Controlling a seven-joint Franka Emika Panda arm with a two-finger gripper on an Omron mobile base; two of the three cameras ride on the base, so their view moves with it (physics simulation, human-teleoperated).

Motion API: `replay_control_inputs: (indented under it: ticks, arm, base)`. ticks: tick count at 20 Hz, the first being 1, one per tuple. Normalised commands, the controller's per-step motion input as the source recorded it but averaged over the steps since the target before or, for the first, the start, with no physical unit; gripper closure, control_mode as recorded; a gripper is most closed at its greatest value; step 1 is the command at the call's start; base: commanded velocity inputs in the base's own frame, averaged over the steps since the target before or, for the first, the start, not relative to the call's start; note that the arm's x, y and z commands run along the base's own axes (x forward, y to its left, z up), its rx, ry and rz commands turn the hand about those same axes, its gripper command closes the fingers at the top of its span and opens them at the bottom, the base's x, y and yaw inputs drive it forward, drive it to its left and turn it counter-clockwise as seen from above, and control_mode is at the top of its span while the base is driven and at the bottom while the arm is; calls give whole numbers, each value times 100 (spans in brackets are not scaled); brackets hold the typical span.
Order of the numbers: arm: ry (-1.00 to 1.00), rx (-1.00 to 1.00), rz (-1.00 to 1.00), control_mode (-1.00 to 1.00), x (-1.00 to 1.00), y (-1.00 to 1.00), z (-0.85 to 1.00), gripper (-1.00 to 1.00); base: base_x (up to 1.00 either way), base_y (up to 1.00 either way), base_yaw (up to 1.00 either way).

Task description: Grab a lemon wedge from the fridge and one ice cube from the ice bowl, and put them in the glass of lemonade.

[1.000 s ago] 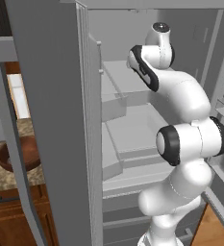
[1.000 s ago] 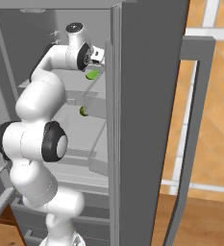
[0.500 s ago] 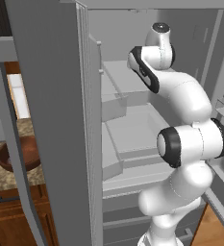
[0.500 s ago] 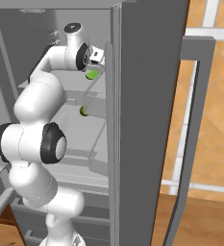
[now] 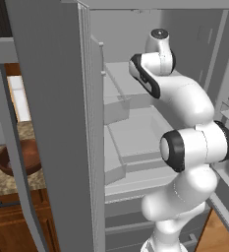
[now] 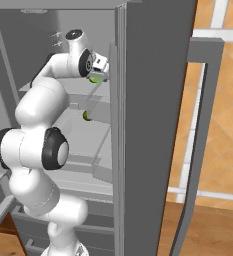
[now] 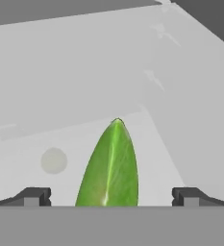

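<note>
The fridge (image 6: 153, 100) stands open with my arm reaching inside to an upper shelf (image 7: 46, 139). The lemon wedge (image 7: 111, 168), a green pointed slice, lies on that shelf right in front of my gripper (image 7: 111, 197), centred between the spread fingertips (image 7: 34, 196). The jaws are open and hold nothing. In the right base view the gripper (image 6: 98, 72) hangs just over the wedge (image 6: 94, 79). The ice bowl (image 5: 17, 157), dark reddish-brown, sits on the counter left of the fridge door. The glass of lemonade is out of view.
A second small green thing (image 6: 87, 116) lies on the shelf below. The fridge's left door (image 5: 52, 98) stands between the arm and the stone counter (image 5: 8, 182). The right door (image 6: 198, 125) hangs open over the wooden floor.
The hand has eased slightly down toward the wedge. The jaws have stayed open.
</note>
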Motion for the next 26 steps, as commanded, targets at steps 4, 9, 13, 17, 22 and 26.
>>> replay_control_inputs:
  ticks: [4, 9, 13, 17, 22, 26]
  arm:
    - [-1, 0, -4, -100, 4, 0, -32, -100]
    - [-1, 0, -1, -100, 1, 0, -9, -100]
    - [0, 0, 0, -100, 0, 0, 0, 100]
    - [0, 0, 0, -100, 0, 0, 0, 100]
    - [0, 0, 1, -100, -37, 0, 2, 100]
    - [-14, 0, 6, -100, -100, 0, 19, 100]
  base:
    - [0, 0, 0]
    - [0, 0, 0]
    - [0, 0, 0]
    - [0, 0, 0]
    - [0, 0, 0]
    - [0, 0, 0]
